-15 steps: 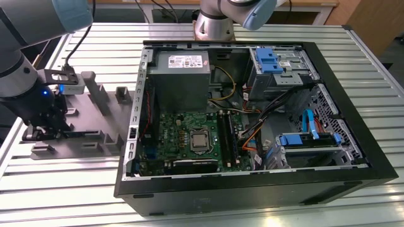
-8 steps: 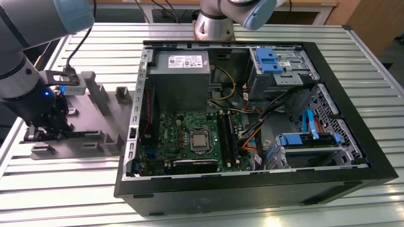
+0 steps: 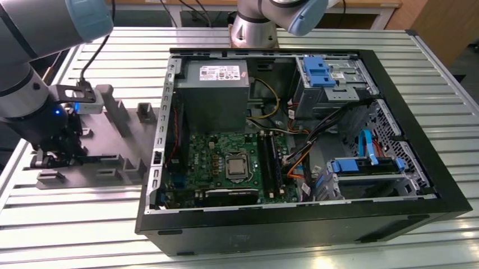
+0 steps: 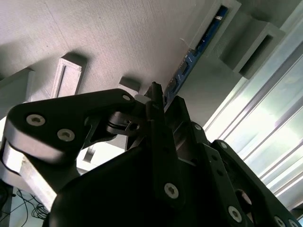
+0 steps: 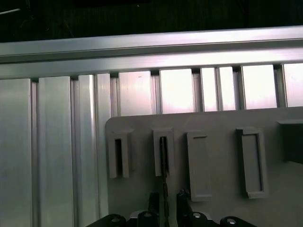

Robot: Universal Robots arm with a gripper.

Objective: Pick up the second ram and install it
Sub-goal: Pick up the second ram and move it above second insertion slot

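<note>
gripper (image 3: 56,158) down at the grey plate (image 3: 112,147), by its edge on the exterior view's left | memory stick (image 5: 164,158) on edge in a plate slot, directly beneath the gripper, long axis running out along the slot | grip state: cannot tell

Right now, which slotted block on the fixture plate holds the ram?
The block in line with the gripper: the second ram shows as a dark edge running out of its slot; none leaves the others.
</note>
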